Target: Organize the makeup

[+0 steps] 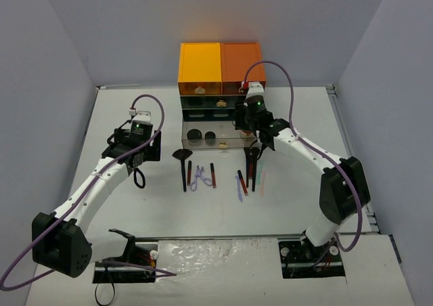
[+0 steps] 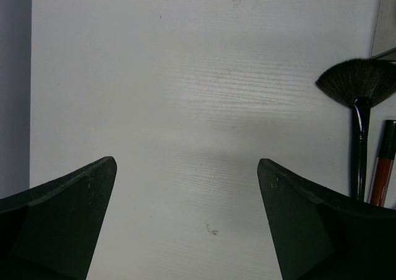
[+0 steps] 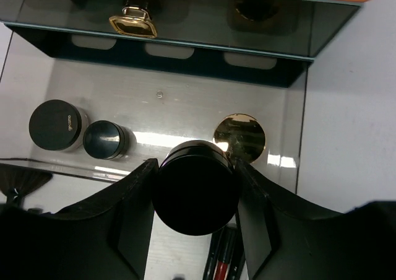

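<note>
Only one marking visible. Larger black jar (image 3: 59, 124), far left in clear drawer (image 3: 185, 103), right wrist view: short line of small pale lettering across lid, running at slant. Lowercase, seemingly one word; letters too small and blurred to read for certain. Top view and left wrist view: no legible text, number or sign on anything.

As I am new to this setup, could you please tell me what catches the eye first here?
The orange drawer box at the far edge of the table stands out, a clear drawer pulled open. The right gripper clasps a black round jar at that drawer's front, near a gold-lidded jar; the left gripper hangs open.
</note>
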Controlling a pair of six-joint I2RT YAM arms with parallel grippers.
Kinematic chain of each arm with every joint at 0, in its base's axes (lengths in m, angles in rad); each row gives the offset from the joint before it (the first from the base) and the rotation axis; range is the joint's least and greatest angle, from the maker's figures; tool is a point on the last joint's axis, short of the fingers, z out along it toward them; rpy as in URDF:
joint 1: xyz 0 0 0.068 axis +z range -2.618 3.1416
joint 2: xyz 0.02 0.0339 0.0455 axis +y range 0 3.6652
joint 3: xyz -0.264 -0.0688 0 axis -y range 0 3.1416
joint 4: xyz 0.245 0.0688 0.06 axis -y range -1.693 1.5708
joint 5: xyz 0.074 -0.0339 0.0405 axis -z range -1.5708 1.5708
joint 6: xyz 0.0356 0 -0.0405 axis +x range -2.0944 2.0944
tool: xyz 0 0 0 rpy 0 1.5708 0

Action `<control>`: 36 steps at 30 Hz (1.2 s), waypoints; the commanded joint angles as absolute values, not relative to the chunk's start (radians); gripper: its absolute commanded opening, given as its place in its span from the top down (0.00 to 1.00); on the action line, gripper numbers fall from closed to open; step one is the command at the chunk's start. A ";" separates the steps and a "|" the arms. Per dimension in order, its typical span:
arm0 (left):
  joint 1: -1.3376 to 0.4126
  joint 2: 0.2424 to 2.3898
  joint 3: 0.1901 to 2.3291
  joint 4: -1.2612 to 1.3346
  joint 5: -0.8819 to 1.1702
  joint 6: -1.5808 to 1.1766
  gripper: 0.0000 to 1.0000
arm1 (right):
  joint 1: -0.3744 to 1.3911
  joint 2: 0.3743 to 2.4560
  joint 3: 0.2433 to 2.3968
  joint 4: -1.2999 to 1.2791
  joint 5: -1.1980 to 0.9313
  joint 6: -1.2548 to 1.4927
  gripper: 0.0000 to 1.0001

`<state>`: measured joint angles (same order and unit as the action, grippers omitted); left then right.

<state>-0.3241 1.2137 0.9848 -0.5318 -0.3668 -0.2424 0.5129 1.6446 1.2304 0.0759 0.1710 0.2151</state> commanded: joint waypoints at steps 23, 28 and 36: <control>-0.317 1.221 1.035 -0.494 -0.400 -0.239 0.03 | 0.571 1.903 1.430 0.146 0.167 0.204 0.09; -0.318 1.219 1.037 -0.497 -0.405 -0.239 0.03 | 0.592 1.781 1.355 0.141 0.196 0.229 0.09; -0.318 1.230 1.044 -0.500 -0.411 -0.242 0.03 | 0.683 1.628 1.133 0.151 0.288 0.368 0.09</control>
<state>-0.3241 1.2289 0.9851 -0.5317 -0.3870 -0.2424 0.6166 1.7300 1.2483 0.1236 0.2044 0.2661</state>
